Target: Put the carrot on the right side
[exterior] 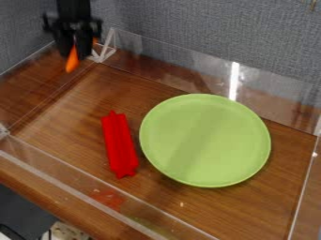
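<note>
The carrot (71,60) is a small orange tapered piece hanging point down between the black fingers of my gripper (71,52) at the top left, well above the wooden table. The jaws are closed around its middle, so its lower orange end shows below them and a bit of its other end to their right. The arm rises out of the top of the frame.
A round green plate (205,140) lies right of centre on the brown wooden table (63,112). A long red ridged bar (119,143) lies just left of the plate. Clear plastic walls (213,66) surround the table; a grey fabric panel stands behind.
</note>
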{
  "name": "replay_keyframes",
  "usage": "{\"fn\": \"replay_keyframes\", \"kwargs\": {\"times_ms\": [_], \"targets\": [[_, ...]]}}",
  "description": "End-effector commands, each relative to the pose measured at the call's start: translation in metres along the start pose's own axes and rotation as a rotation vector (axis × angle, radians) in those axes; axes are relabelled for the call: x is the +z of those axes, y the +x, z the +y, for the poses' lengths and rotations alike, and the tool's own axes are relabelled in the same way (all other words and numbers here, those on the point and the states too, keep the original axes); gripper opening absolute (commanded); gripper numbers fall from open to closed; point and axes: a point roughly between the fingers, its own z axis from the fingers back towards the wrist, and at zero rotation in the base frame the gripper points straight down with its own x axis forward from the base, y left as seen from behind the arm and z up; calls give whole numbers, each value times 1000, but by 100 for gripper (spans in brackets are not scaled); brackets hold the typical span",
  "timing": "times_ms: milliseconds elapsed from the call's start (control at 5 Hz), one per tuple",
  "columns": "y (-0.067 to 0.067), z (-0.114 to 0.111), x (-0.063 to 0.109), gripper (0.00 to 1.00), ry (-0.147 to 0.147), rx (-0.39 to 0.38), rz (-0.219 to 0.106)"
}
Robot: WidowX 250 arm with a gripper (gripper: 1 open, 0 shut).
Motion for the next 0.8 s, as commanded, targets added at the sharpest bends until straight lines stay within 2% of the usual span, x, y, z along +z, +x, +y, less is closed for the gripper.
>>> {"fn": "replay_keyframes", "kwargs": {"times_ms": [0,200,400,600], "targets": [[-6,-28,51,0,17,-33,-106],[-11,-59,60,0,3,-80,-118],[-22,-102,52,0,-23,-161,-112],[-38,-149,31,0,-48,-224,-88]]}}
